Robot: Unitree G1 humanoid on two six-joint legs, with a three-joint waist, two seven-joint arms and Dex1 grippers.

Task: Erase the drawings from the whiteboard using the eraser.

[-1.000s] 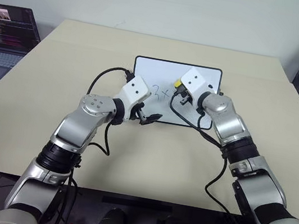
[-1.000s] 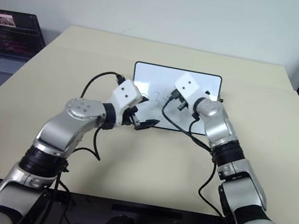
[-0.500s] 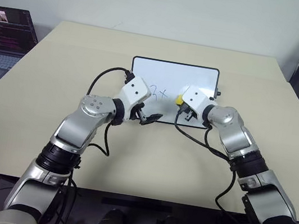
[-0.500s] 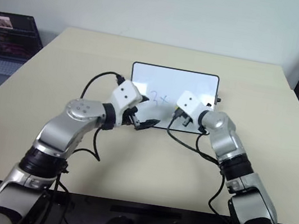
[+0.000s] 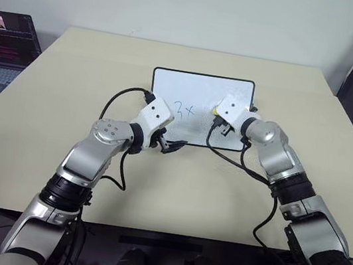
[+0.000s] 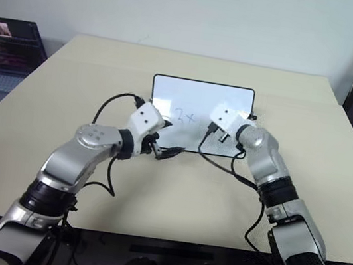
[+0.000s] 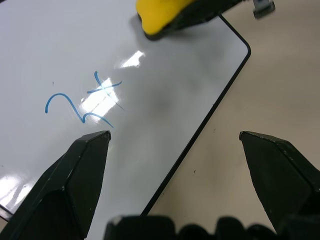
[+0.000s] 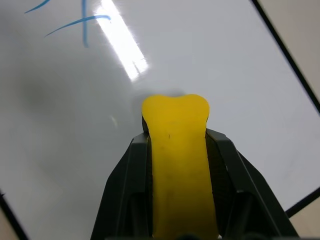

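**Eraser down on the board, "3x" yet to go**

Since a second ago the right arm shifted slightly across the whiteboard [image 5: 199, 109], and the blue writing looks the same as before. The right tool [image 8: 176, 150] is clamped on the eraser [image 8: 175, 165], its yellow block pinched between both black fingers with the rounded tip at, or just above, the white surface; contact cannot be told for sure. On the head camera's clock face, with the board's middle as the dial centre, the eraser sits at about 3 o'clock and the drawings [image 5: 184, 109], a blue "3x", lie just toward 9 o'clock of it.

The left tool [image 7: 175, 142] hangs with its fingers spread wide and nothing between them, over the board's near edge at roughly 7 o'clock, one finger above the white surface and the other above the table [image 5: 69, 88].

By my reading the wiping step is unfinished. The next move calls for a sweep of the eraser toward 9 o'clock, across the blue strokes, with steady downward pressure; the unheld board may slide under that push.
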